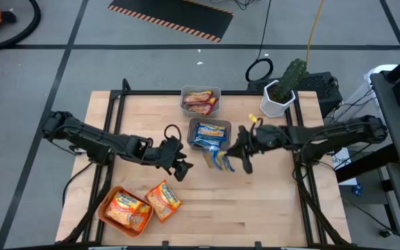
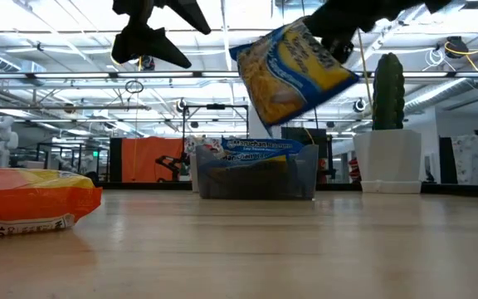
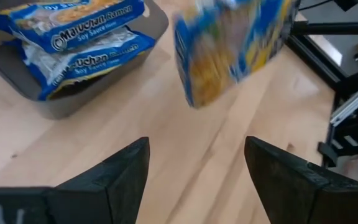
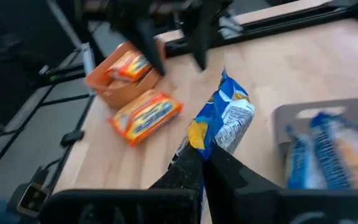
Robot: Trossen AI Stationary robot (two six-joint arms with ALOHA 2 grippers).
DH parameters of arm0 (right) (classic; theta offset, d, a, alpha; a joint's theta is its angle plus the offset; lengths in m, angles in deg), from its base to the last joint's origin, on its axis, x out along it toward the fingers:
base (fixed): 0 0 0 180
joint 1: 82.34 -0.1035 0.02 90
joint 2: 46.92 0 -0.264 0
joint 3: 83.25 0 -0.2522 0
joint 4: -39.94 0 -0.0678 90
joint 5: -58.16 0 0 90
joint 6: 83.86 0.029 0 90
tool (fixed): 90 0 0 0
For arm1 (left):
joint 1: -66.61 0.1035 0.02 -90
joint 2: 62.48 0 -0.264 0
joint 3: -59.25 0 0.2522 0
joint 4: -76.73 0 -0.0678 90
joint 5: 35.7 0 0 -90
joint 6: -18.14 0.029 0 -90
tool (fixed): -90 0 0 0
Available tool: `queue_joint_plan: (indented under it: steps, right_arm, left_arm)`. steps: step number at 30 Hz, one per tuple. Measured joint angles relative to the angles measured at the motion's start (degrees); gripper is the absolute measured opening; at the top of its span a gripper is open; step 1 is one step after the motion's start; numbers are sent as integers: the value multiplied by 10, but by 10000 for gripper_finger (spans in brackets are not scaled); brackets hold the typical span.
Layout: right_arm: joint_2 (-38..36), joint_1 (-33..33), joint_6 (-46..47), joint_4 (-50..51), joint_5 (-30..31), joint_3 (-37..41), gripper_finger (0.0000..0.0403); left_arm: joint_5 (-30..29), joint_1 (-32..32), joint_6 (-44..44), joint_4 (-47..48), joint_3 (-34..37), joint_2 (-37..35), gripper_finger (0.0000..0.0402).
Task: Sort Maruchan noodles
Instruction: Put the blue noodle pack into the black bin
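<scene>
The right gripper (image 4: 205, 163) pinches a blue noodle packet (image 4: 224, 121) by one edge, clear above the bare wood. The left gripper (image 3: 194, 171) stands spread and empty just short of it. The packet's print is blurred; the grey bin (image 1: 193, 126) lies close beyond.

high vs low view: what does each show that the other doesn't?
Only the high view: the grey bin of reddish packets at the table's far edge, the orange tray with a packet in it, and both arms in full.

Only the low view: the gap of air under the blue packet, which hangs well clear of the table, and the room behind.

Both: the right gripper shut on that blue packet, the left gripper open and empty, the bin of blue packets, the loose orange packet and the cactus pot.
</scene>
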Motion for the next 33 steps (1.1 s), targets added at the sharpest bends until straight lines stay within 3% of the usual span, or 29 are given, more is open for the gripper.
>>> queue_joint_plan:
  steps: [15,24,33]
  right_arm:
    - [12,143,45,95,67,-164,0]
    - [73,155,31,145,111,-302,0]
    - [102,145,59,149,116,-370,0]
  left_arm:
    - [0,22,-12,47,0,-19,266]
    - [38,38,57,79,1,-45,266]
    - [78,68,100,137,1,-83,266]
